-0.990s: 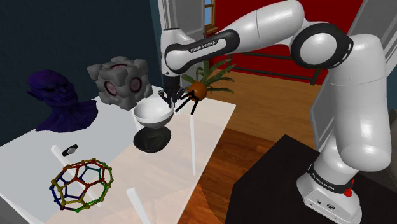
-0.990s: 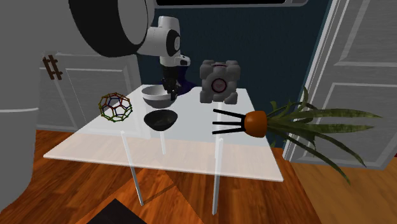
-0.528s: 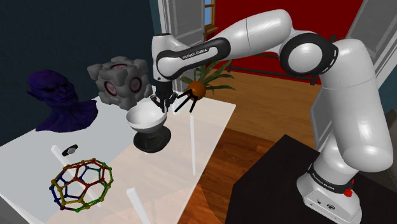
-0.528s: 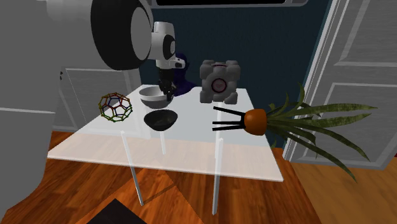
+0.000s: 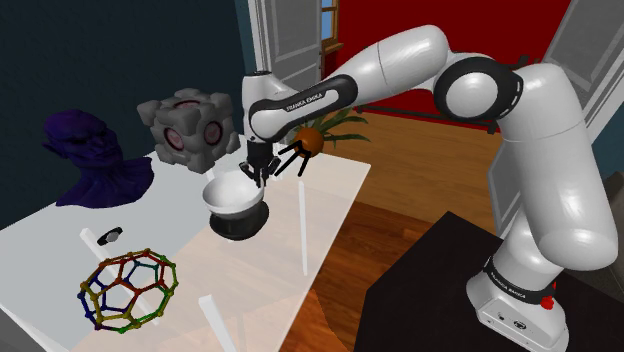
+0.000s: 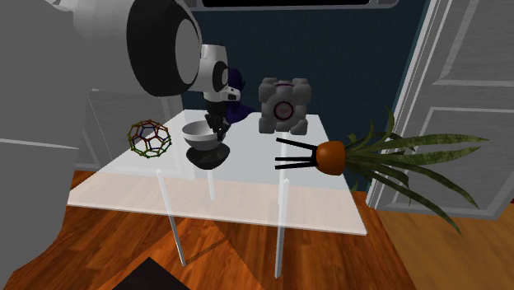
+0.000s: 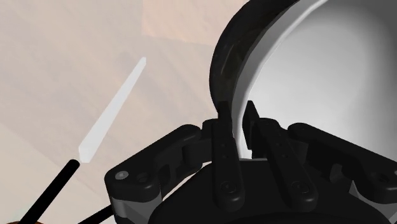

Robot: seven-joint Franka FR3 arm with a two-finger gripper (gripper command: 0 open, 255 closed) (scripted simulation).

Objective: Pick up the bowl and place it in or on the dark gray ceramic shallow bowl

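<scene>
While the all-black two-finger gripper [image 7: 238, 127] clamps the rim of the plain white round bowl [image 5: 232, 193], one finger inside the wall and one outside, I see that bowl held low over the dark grey shallow bowl [image 5: 238, 226] on the clear glass table [image 5: 330, 188]. Whether the two bowls touch I cannot tell. In the wrist view the dark rim curves just outside the white one. A grey cube with pink marks [image 6: 284, 105] stands behind them, and a coloured wire-frame ball [image 6: 149, 138] sits beside them.
</scene>
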